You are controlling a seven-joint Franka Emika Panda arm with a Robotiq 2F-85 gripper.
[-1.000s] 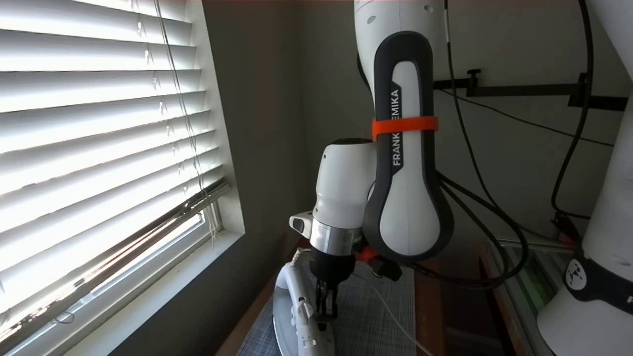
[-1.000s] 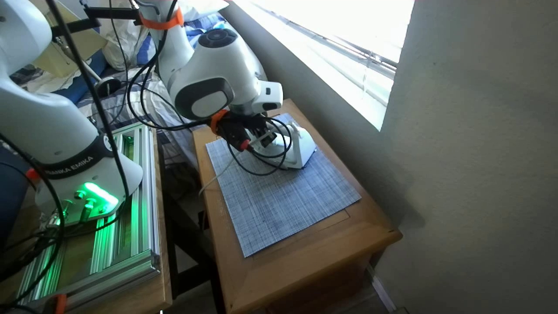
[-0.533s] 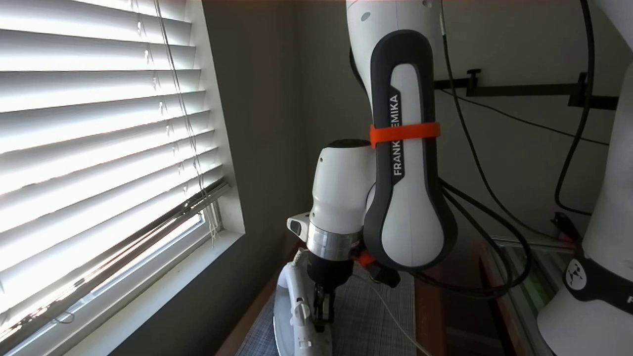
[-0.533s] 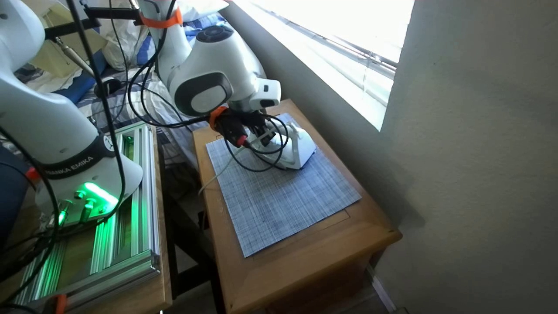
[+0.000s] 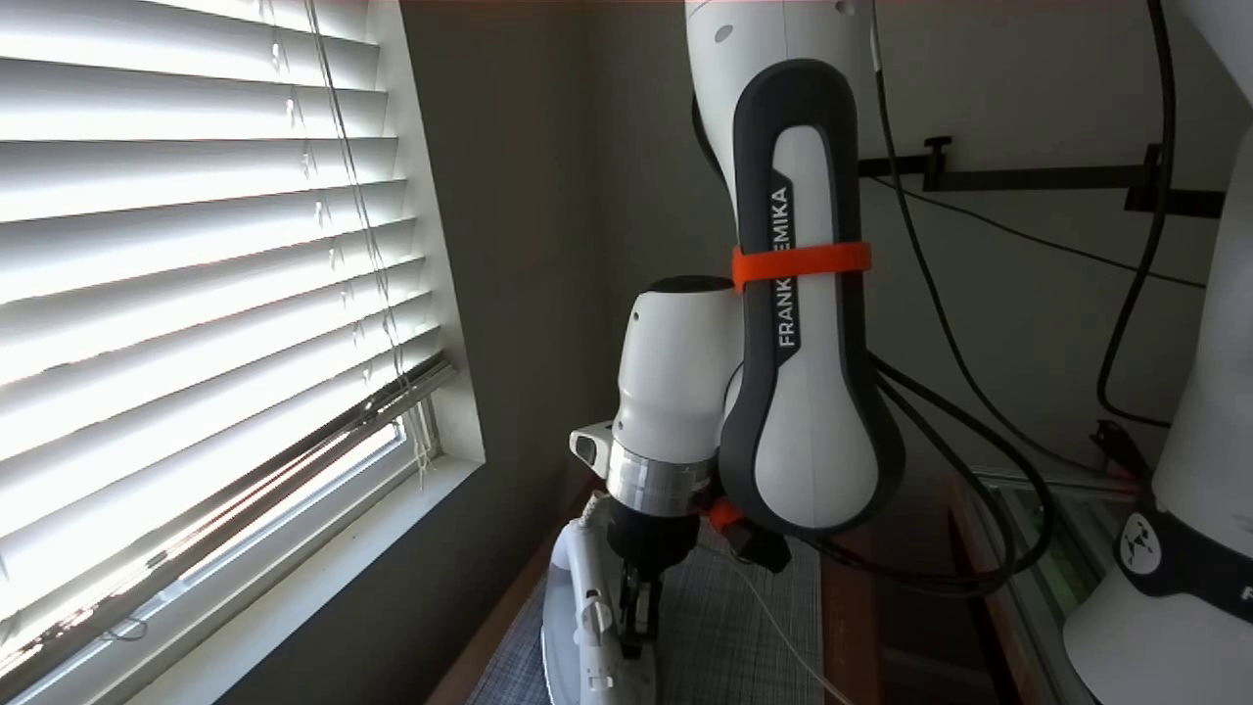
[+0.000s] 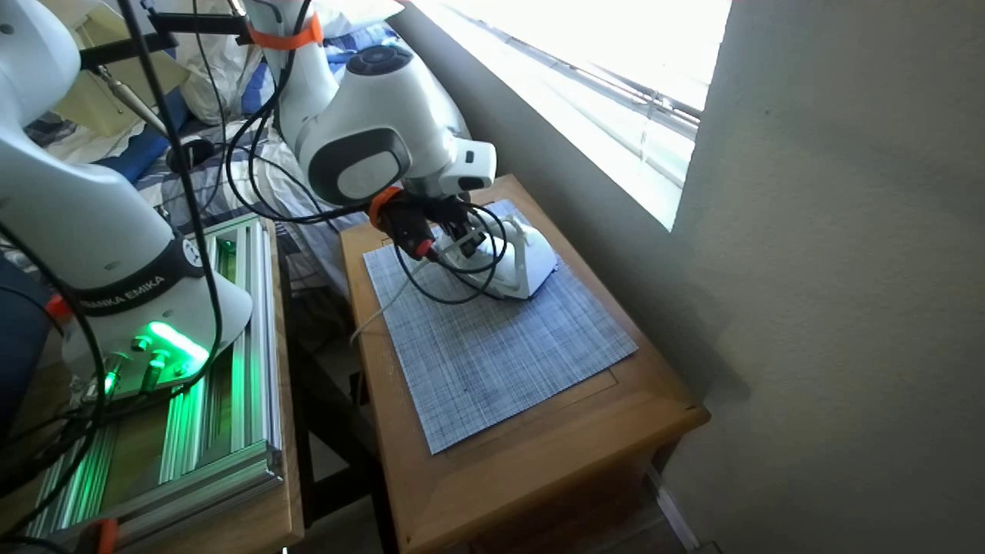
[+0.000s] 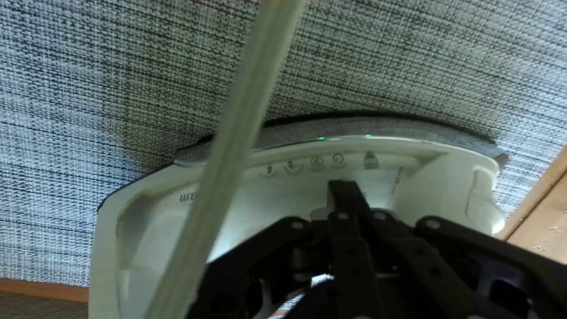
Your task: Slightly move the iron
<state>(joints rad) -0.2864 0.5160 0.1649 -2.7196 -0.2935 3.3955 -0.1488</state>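
At the tips of the gripper [image 7: 347,194] lies the iron [image 7: 283,199], on a woven mat [image 6: 500,377], its handle [image 5: 589,583] beside the jaws. These are pressed together; whether they touch the iron I cannot tell. Farther out from them is the wooden table [image 6: 554,458].

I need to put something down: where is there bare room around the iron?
In an exterior view, the mat is bare from the iron to its near edge; past that, bare wooden table. Crowded: the mat's far end, with the iron, jaws, black cable loops and pale cord.
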